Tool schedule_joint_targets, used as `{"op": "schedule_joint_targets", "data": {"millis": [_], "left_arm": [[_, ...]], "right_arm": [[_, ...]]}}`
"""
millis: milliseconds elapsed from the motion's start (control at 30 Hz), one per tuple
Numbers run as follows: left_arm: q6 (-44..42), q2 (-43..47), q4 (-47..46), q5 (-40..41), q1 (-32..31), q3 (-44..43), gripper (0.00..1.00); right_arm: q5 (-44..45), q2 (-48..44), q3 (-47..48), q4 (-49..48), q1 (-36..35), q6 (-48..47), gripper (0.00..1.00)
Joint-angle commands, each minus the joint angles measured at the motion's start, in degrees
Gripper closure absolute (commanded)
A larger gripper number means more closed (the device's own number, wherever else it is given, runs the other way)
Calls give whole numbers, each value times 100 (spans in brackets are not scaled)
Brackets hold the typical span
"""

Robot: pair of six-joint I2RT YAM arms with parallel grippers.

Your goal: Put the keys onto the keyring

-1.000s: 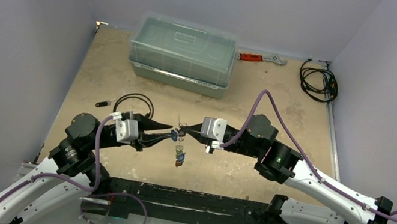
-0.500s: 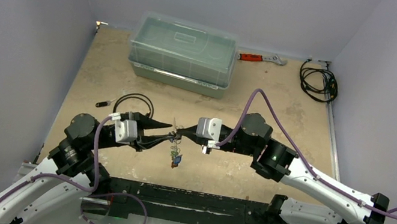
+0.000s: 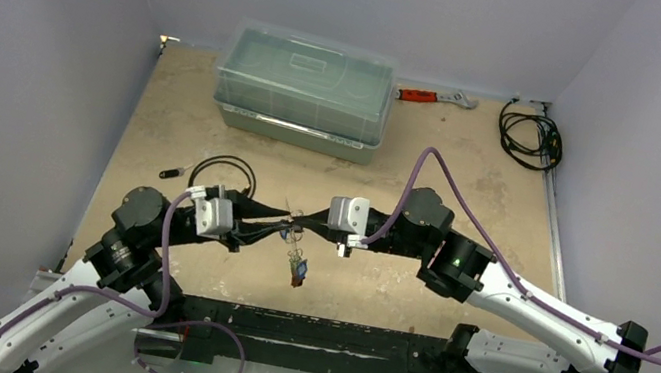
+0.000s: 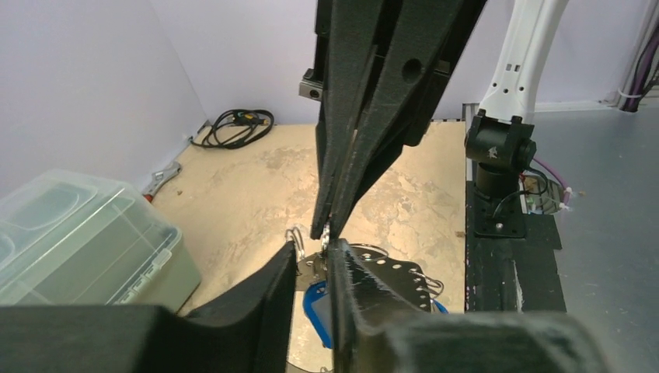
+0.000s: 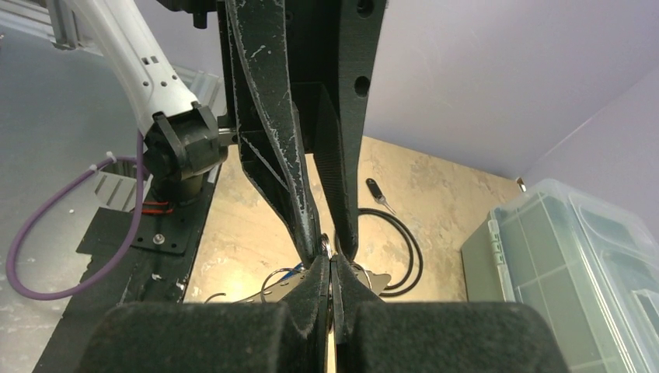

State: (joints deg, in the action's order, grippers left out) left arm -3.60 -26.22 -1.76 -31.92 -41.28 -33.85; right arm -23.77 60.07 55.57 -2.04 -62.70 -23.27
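- Noted right gripper (image 5: 332, 268) pressed fully together, clamped on the rim of the keyring (image 4: 388, 276).
- Found keyring raised off the table (image 3: 469, 184), between the two grippers, about mid-table just ahead of the arm bases.
- Noted left gripper (image 4: 312, 260) meeting the right one tip to tip, its fingers a little apart and astride the ring's edge. Could not tell whether pinching metal or merely standing around it.
- Saw keys (image 3: 297, 267) dangling in a bunch below the ring, clear of both grippers.
- Made out a blue tag (image 4: 317, 305) just under the left fingers. Could not tell other tag colours.
- Spotted black cable loop (image 3: 226, 158) lying flat just behind the left gripper, apart from it.
- Logged lidded clear box (image 3: 305, 81) farther back, left of centre, lid down.
- Marked orange-handled wrench (image 3: 435, 97) just right of the box, against the back wall.
- Marked coiled black cable (image 3: 537, 140) in the far right corner, well apart from everything else.
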Motion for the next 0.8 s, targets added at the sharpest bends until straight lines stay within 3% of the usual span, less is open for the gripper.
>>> {"op": "schedule_joint_targets", "data": {"millis": [0,67,233,367,500,633,767], "left_arm": [[17,-5,-234,-225,6,72,89],[-113,89,-218,-323,8,87,100],[-320,320,-66,-141,9,66,100],[-463,251,165,-59,10,-67,100],[-491,127,430,-42,13,-145,100],[-434,14,457,-60,14,-167,100],[-408,-104,466,-74,7,-184,100]], "right_arm": [[-296,-93,166,-617,-50,140,100],[-404,-77,156,-639,-50,156,100],[-320,-74,115,-572,-50,149,100],[235,-92,284,-4,-50,-20,68],[387,-41,462,572,-50,-85,55],[511,169,773,1140,-50,-315,52],[402,338,936,1405,-50,-390,59]]}}
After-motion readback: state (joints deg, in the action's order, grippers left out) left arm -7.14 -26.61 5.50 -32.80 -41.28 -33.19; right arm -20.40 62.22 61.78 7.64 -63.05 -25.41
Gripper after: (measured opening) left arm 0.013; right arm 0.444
